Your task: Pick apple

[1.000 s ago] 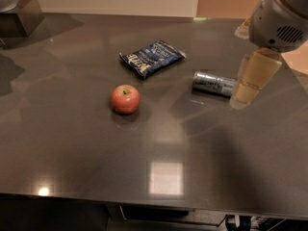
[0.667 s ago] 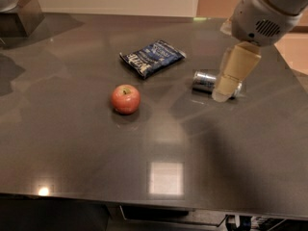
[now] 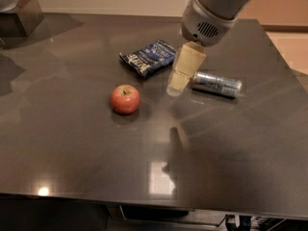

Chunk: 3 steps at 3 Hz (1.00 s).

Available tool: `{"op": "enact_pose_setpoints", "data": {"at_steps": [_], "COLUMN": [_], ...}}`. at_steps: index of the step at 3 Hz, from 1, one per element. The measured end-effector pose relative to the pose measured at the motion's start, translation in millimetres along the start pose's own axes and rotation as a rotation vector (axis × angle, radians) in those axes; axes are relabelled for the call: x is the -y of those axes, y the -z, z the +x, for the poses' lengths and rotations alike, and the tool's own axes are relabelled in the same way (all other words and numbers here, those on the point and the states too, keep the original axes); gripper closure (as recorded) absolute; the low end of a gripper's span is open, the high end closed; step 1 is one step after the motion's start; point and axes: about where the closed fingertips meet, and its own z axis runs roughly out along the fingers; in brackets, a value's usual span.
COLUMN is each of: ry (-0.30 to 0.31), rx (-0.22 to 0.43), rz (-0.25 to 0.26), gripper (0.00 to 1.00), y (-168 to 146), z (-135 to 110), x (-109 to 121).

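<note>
The apple (image 3: 125,99) is small, round and red-pink with a yellowish-green stem dimple. It sits on the dark table (image 3: 96,177) left of centre. My gripper (image 3: 179,83) hangs from the white arm that comes in from the upper right. It is above the table to the right of the apple and slightly behind it, a short gap away, not touching it. It holds nothing that I can see.
A silver can (image 3: 216,83) lies on its side just right of the gripper. A blue snack bag (image 3: 150,57) lies behind the apple. A dark block (image 3: 19,18) with a bowl on it stands at the far left corner.
The arm and gripper have moved left across the can, from right of it to left of it, closer to the apple. The apple, can and bag have not moved.
</note>
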Motion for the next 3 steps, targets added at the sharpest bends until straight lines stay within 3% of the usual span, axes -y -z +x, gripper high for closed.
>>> {"op": "enact_pose_setpoints", "data": {"at_steps": [2,3], "ry": [0.068,0.120], "rx": [0.025,-0.024], "rz": [-0.041,-0.078], "gripper": [0.00,0.00], "y": [-48.6,-76.6], "z": [-60.1,-79.8], "x": [-5.9,-10.9]}}
